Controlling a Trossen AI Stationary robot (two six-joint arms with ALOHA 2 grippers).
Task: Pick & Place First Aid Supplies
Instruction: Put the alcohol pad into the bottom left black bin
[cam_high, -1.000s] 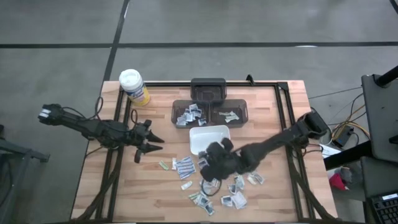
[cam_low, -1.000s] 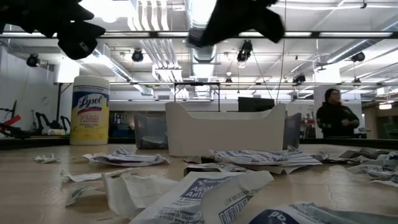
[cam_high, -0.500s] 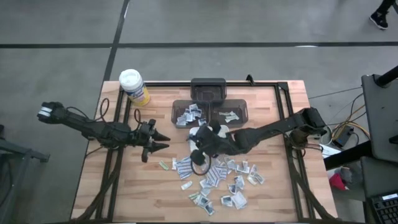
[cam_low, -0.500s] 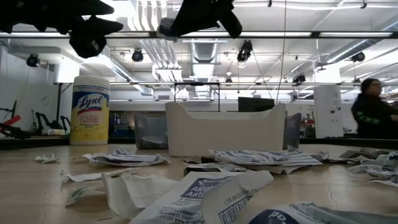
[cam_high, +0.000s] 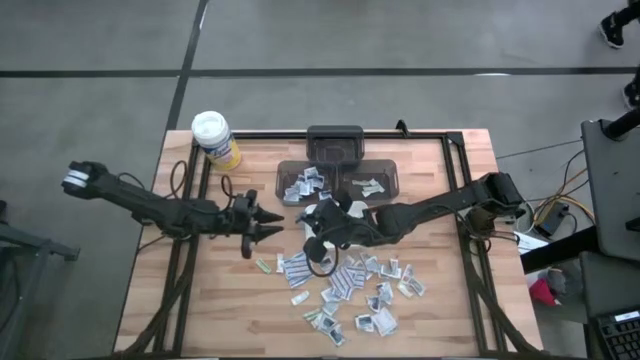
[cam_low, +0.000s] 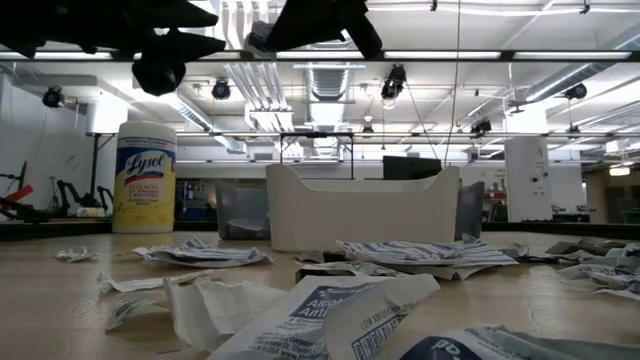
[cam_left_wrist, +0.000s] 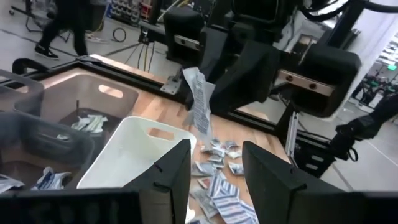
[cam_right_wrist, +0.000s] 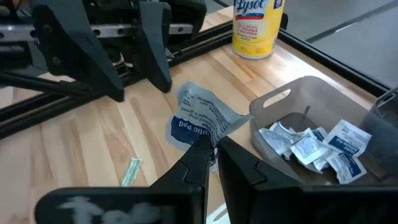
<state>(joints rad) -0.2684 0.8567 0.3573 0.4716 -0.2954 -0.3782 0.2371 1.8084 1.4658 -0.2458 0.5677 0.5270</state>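
Pale wooden table (cam_high: 440, 300) with visible grain, matt white plastic tray (cam_left_wrist: 134, 155), crinkled paper-like packets (cam_high: 350, 285).

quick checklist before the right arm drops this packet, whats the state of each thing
1. Packet pinched in the right hand: ok, fingers closed on its lower edge.
2. Right hand over the white tray: ok, the high view shows it above the tray.
3. Left hand clear of the drop: ok, open, empty and beside the tray, though close.
4. Grey bin with sorted packets reachable: ok, just beyond the held packet.
5. Which container this packet belongs in: cannot tell.
6. Loose packets left on the table: not ok, many remain.
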